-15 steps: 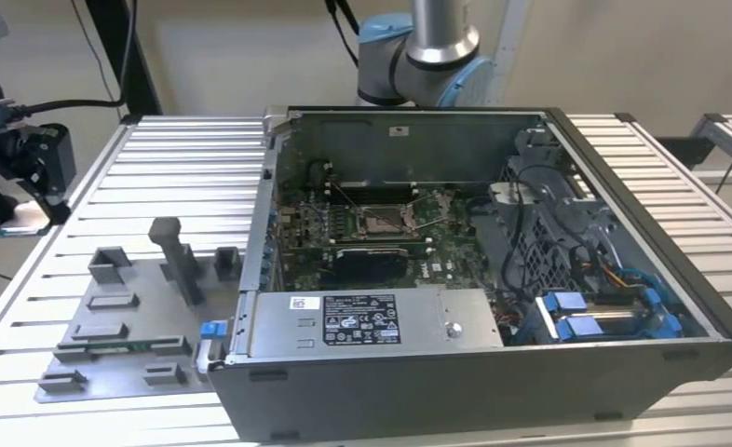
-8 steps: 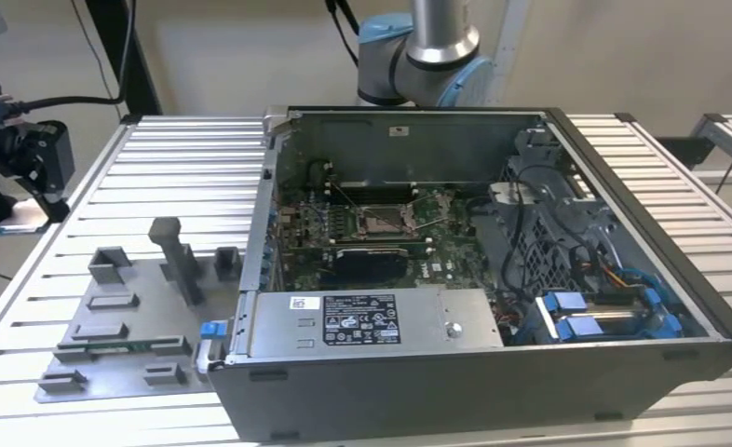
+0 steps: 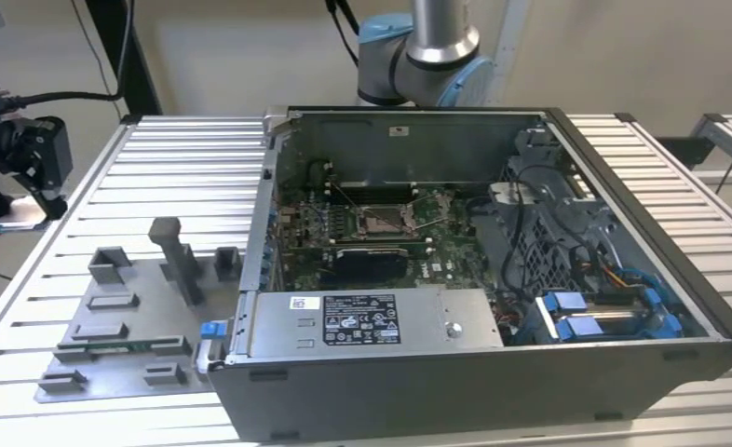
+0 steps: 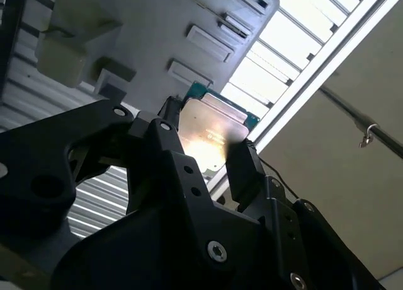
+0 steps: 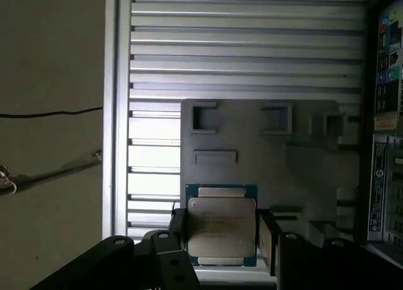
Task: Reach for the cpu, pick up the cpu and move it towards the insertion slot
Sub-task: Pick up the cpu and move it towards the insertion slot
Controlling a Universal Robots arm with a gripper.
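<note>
The cpu point(image 5: 221, 227) is a pale silver square plate with a green rim, and my gripper point(image 5: 221, 236) is shut on it, one black finger against each side. It hangs well above the grey fixture plate point(image 5: 264, 151). The second wrist view shows the same cpu point(image 4: 211, 129) from below, clamped in the gripper point(image 4: 204, 148) between its fingers point(image 4: 242, 167). The insertion slot point(image 3: 385, 219) is a silver-framed square socket with a dark centre. It sits on the green board inside the open computer case point(image 3: 466, 372).
Several raised grey blocks stand on the fixture plate point(image 3: 117, 326), which lies on the ribbed metal table point(image 3: 180, 158) at the exterior view's left of the case. Cables and blue connectors point(image 3: 589, 312) crowd the case's right side. Black equipment point(image 3: 31, 154) stands at the table's far left edge.
</note>
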